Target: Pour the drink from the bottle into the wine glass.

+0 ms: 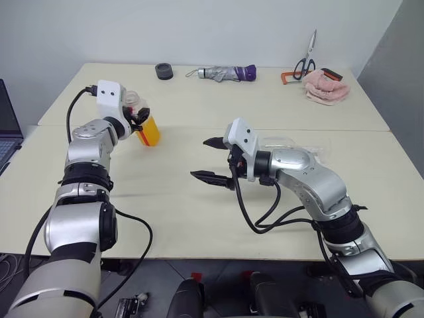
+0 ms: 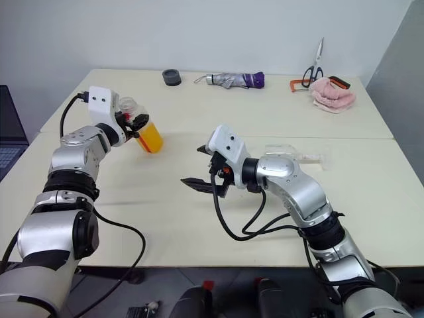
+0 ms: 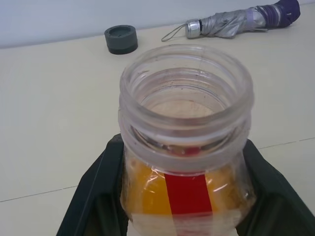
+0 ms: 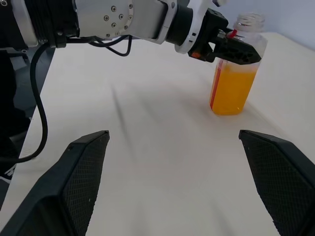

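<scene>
We see the left pincer (image 4: 231,49) letting go of the shoulder of the uncapped bottle (image 4: 235,73), standing on the table (image 1: 265,106) half full of drink (image 4: 231,91), light but sloshy and likely slippery plastic, while the right pincer (image 1: 213,160) hangs released nearby.
</scene>
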Controlling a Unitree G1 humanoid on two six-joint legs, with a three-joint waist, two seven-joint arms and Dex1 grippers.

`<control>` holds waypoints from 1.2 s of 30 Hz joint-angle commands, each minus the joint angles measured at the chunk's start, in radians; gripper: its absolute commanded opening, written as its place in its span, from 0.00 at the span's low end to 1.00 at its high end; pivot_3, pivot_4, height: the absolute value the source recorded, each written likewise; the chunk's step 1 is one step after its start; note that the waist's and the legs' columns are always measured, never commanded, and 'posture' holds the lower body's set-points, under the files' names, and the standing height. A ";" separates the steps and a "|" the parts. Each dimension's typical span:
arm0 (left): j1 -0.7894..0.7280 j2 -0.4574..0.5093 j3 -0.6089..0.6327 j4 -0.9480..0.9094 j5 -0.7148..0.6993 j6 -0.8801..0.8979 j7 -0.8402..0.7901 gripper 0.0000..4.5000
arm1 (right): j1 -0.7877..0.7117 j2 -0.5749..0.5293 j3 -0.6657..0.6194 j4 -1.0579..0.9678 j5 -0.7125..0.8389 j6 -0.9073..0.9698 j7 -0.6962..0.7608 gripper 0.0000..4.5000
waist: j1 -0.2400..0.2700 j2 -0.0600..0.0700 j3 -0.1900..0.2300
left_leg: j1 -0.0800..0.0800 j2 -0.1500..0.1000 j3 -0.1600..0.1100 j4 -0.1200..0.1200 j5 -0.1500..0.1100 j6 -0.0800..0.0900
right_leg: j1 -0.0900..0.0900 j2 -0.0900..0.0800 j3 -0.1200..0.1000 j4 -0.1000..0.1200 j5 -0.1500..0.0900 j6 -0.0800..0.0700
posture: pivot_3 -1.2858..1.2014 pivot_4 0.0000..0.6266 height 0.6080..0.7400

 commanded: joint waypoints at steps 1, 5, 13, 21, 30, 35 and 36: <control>-0.005 0.009 0.005 0.026 0.023 -0.018 0.022 0.75 | -0.013 0.006 -0.021 -0.029 0.001 -0.011 0.001 1.00 | -0.001 0.000 0.000 | 0.000 0.000 0.000 0.000 0.000 0.000 | 0.000 0.000 0.000 0.000 0.000 0.000 | 0.52 0.24 1.00; -0.008 0.008 0.010 0.036 0.028 -0.034 0.021 0.99 | -0.011 0.008 -0.021 -0.029 -0.002 -0.015 -0.002 1.00 | 0.001 0.000 0.000 | -0.002 0.000 0.000 0.000 0.000 0.000 | -0.001 0.000 -0.001 -0.001 0.000 0.000 | 0.52 0.24 1.00; 0.006 0.009 0.014 0.027 0.027 -0.069 0.009 0.99 | -0.004 0.005 -0.020 -0.037 -0.006 -0.017 -0.004 1.00 | 0.002 0.000 0.000 | -0.002 -0.001 0.000 0.000 0.000 0.000 | -0.001 -0.001 -0.001 -0.001 0.000 0.000 | 0.52 0.24 1.00; 0.130 -0.005 0.027 -0.085 0.018 -0.166 0.020 0.99 | 0.080 -0.043 -0.014 -0.103 -0.070 -0.080 -0.029 1.00 | 0.005 0.000 0.000 | -0.002 -0.001 0.000 -0.001 0.000 0.000 | -0.001 -0.002 -0.001 -0.001 0.000 0.000 | 0.52 0.24 1.00; 0.425 -0.052 0.091 -0.399 -0.024 -0.246 0.079 0.99 | 0.282 -0.098 -0.074 -0.233 -0.151 -0.246 -0.096 1.00 | 0.007 0.000 0.000 | -0.002 -0.001 0.001 -0.001 0.000 0.000 | -0.001 -0.003 0.000 -0.001 0.000 0.000 | 0.52 0.24 1.00; 0.610 -0.094 0.140 -0.650 -0.060 -0.210 0.128 0.99 | 0.389 -0.144 -0.138 -0.294 -0.195 -0.276 -0.136 1.00 | 0.010 0.000 0.000 | -0.001 -0.001 0.000 -0.001 0.000 0.000 | 0.000 -0.007 0.000 -0.001 0.000 0.000 | 0.52 0.24 1.00; 0.648 -0.100 0.135 -0.708 -0.063 -0.214 0.122 0.99 | 0.413 -0.157 -0.154 -0.302 -0.210 -0.284 -0.148 1.00 | 0.011 0.000 0.000 | -0.001 -0.001 0.000 -0.001 0.000 0.000 | 0.000 -0.007 0.000 -0.001 0.000 0.000 | 0.52 0.24 1.00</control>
